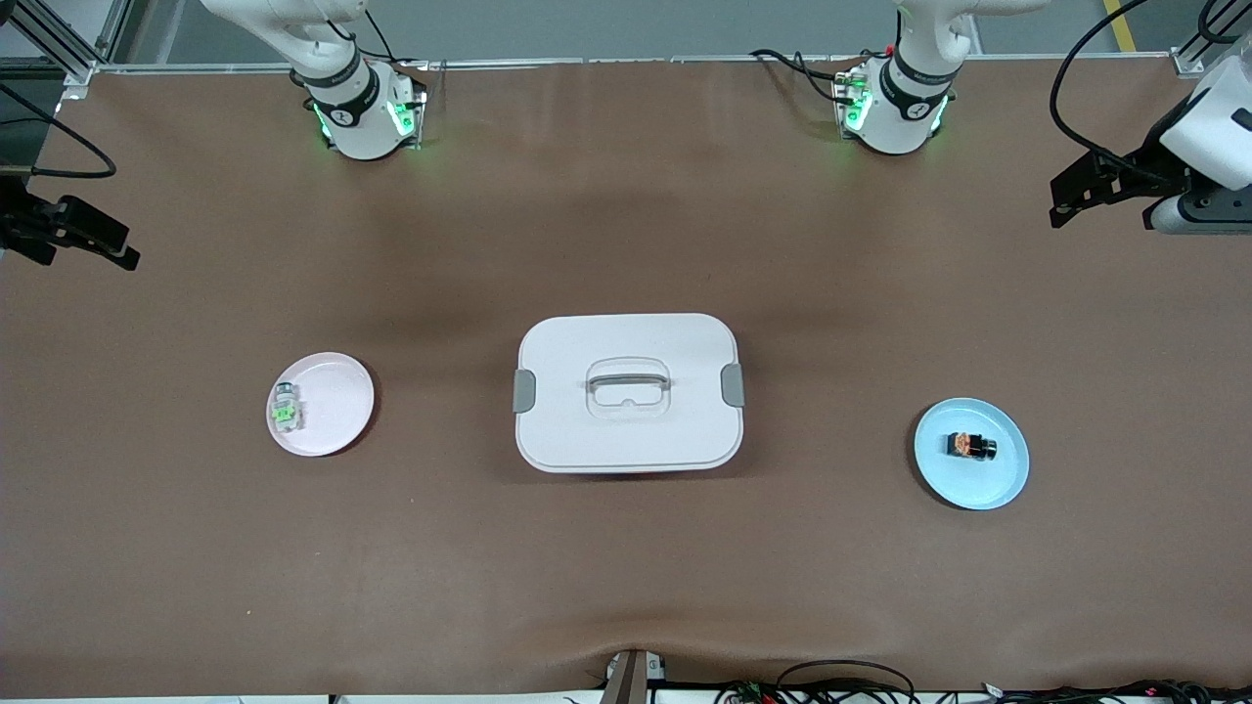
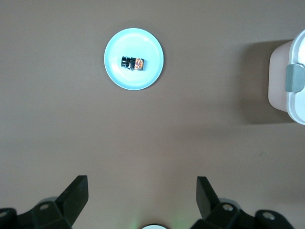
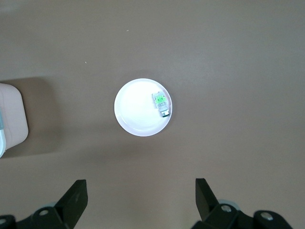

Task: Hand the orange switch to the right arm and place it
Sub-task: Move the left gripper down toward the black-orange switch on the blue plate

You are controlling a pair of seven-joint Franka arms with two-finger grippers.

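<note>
On the blue plate (image 1: 1007, 479) toward the left arm's end of the worktop (image 1: 626, 587), the orange switch (image 1: 970, 446) lies untouched. Both end effectors, left (image 2: 142, 198) and right (image 3: 141, 198), are held high, fingers apart. First, descent and grasping by the left are called for.

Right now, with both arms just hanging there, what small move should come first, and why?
Probably the left gripper should come down over the blue plate, because the orange switch lies there untouched. Its jaws stand open high above the table. The right gripper, jaws open too, waits above the pink plate with the green-topped switch.
</note>
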